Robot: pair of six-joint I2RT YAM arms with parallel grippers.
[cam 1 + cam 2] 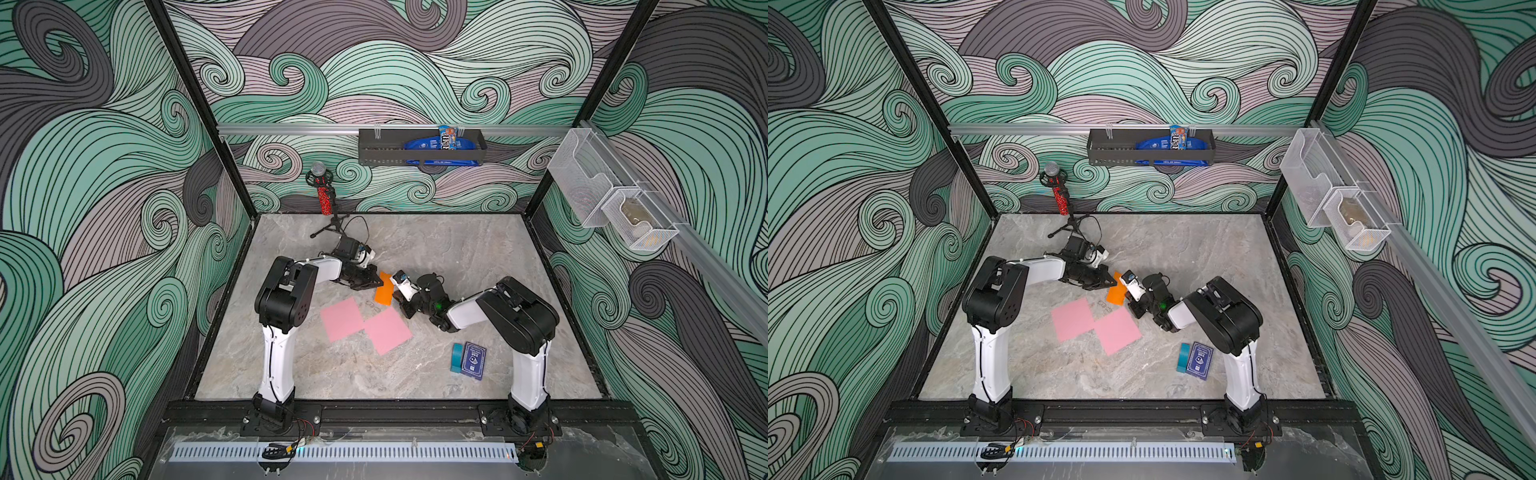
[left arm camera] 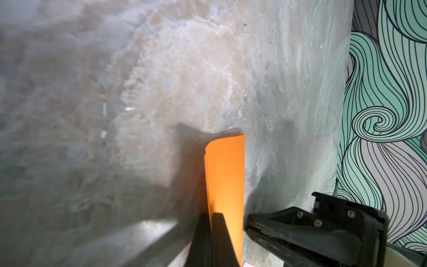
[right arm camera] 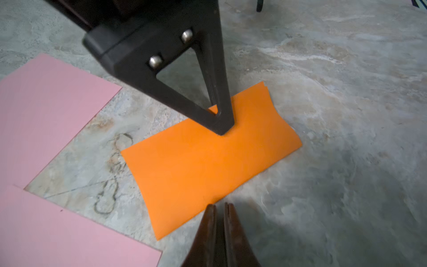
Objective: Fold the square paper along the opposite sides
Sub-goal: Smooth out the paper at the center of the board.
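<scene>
Two claws sit at the folded orange paper on the desk: I see the left claw clamped on it, the right claw closed empty beside it.

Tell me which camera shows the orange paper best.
The right wrist view: nearly the whole folded orange paper shows up close, with the left gripper touching it. In both top views the paper is small and partly covered. The left wrist view shows only a narrow strip.
</scene>
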